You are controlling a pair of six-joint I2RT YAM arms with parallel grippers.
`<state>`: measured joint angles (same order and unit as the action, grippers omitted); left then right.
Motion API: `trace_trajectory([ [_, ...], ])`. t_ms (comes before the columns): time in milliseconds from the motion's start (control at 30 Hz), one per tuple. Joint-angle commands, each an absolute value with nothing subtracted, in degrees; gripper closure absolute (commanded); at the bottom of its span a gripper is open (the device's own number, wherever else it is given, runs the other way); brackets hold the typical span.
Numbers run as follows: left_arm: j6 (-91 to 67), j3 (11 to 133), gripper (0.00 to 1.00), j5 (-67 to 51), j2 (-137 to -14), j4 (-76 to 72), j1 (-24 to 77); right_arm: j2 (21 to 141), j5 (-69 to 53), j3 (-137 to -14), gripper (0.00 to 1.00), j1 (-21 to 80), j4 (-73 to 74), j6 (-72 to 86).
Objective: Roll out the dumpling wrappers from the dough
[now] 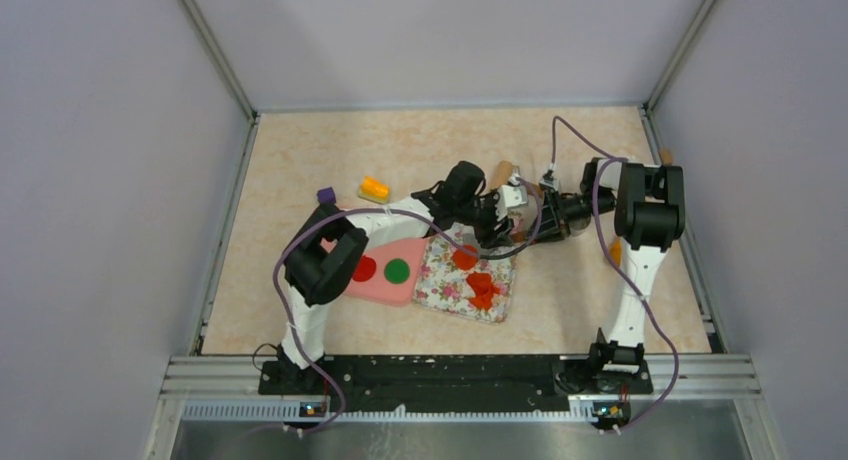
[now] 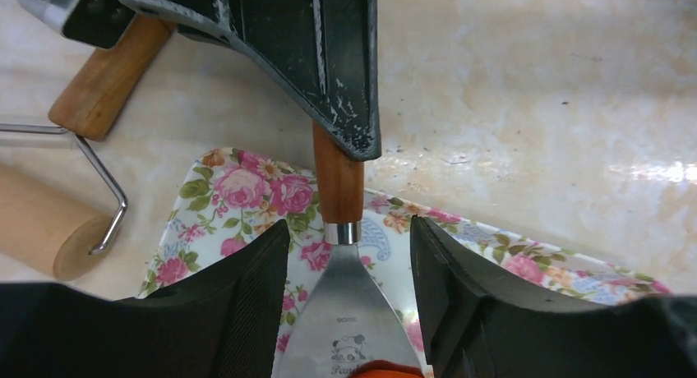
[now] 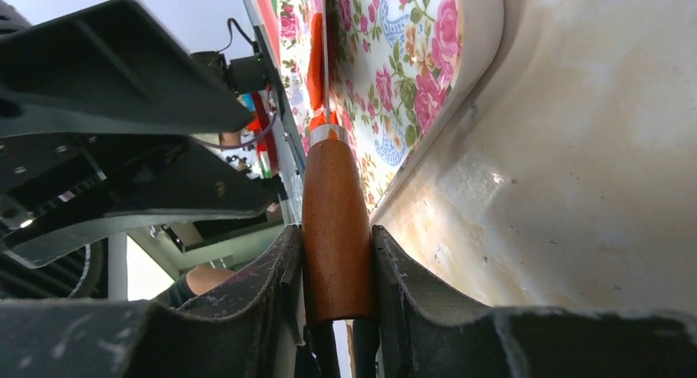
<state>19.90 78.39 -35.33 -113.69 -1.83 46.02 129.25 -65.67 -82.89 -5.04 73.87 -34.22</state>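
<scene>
1. So, edges first: the beige marble-look tabletop (image 1: 300,150) is boxed in by grey walls on the left, far and right sides, and the arm rail runs along the near edge. The most open room is the far strip and the left side beyond the left arm.
2. Both arms crowd the middle. The rectangular rose-print tray (image 1: 440,280) sits near centre, its left edge right up against the pink rectangular board (image 1: 385,285). I can't tell whether they overlap.
3. In the tray is the orange-red clay dough (image 1: 482,286): ragged scraps toward the near right, plus a rounder lump (image 1: 465,257) closer to the far edge.
4. On the pink board are two flat round clay wrappers, one red (image 1: 364,269) and one green (image 1: 397,271), side by side and not touching.
5. Coming in from the tray's right edge, the right gripper (image 3: 335,246) is clamped tight on the brown wooden handle of a flat steel scraper (image 2: 345,329). The blade lies over the tray, with orange-red clay right at its end.
6. Over the tray, the left gripper (image 2: 347,255) hovers with its fingers spread apart, one on each side of the blade, gripping nothing.
7. Just past the tray's far edge, a wooden rolling pin with a wire frame (image 2: 37,226) lies on the table. Further left are a small purple cube (image 1: 325,195) and an orange-and-yellow block (image 1: 373,189), well apart from the tray.
</scene>
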Motion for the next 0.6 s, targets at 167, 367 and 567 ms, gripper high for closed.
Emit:
trace_trajectory([
  [167,24.5,85.4,0.43,-33.7,-120.4,-1.8,46.8,126.9,-65.5,-84.7,1.0,-5.3,73.4,-35.0],
  [367,24.6,87.9,0.52,-34.3,-123.1,-0.3,47.7,126.6,-65.0,-84.8,1.0,-5.3,74.4,-35.9],
  [567,25.6,87.5,0.56,-34.0,-123.2,3.0,48.5,125.6,-63.7,-84.6,1.0,-5.3,73.5,-34.5],
])
